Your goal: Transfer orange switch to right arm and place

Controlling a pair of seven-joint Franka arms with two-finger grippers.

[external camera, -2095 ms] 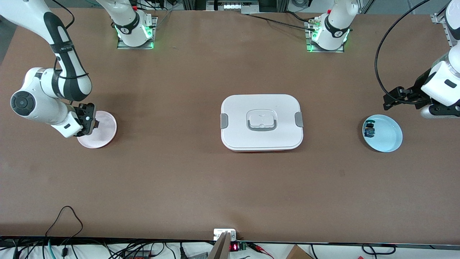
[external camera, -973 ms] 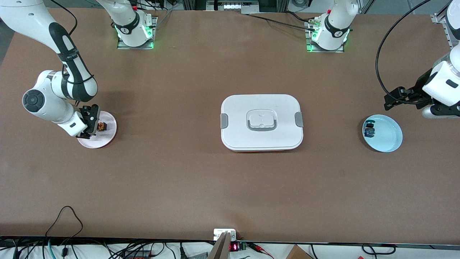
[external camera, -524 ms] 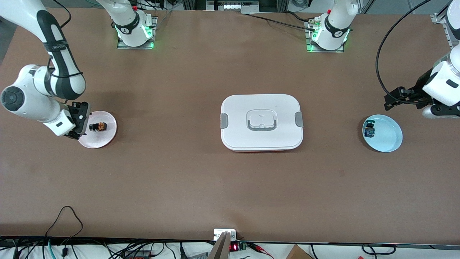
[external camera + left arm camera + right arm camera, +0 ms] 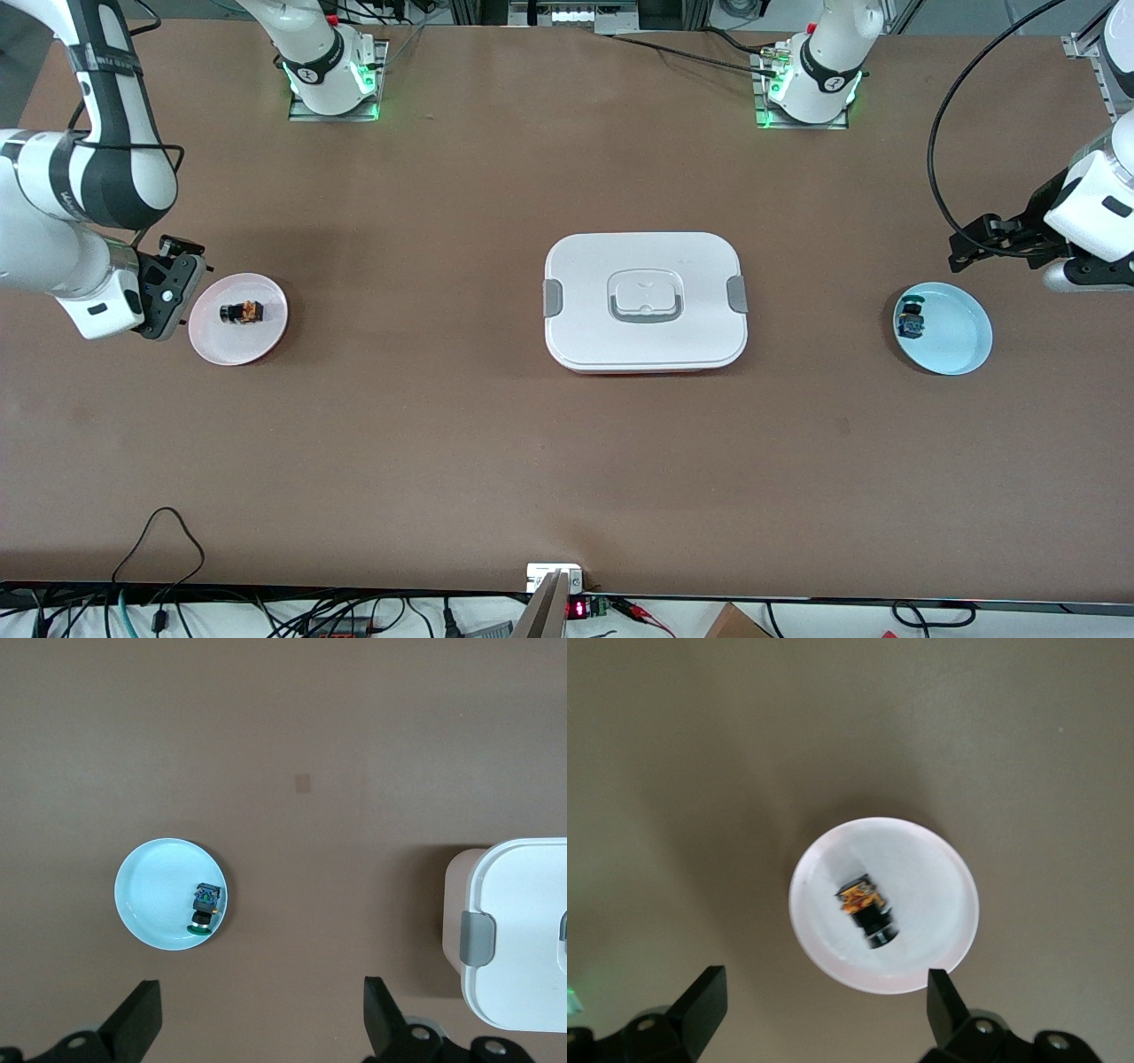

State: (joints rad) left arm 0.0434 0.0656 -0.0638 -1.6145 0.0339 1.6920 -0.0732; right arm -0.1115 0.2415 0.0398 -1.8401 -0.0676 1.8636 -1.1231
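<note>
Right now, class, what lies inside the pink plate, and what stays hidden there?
The orange switch lies on its side, alone, in the pink plate. The open right gripper is beside the plate, not touching. The switch's underside is covered.

I can make out no legible word, brand or number. Round marks on the black bands of my two white base columns (image 4: 314,71) (image 4: 834,81) are too small to read. A small red-lit digital display (image 4: 577,609) on the equipment at the brown worktop (image 4: 567,443) edge nearest the front camera shows glowing digits I cannot decipher.
</note>
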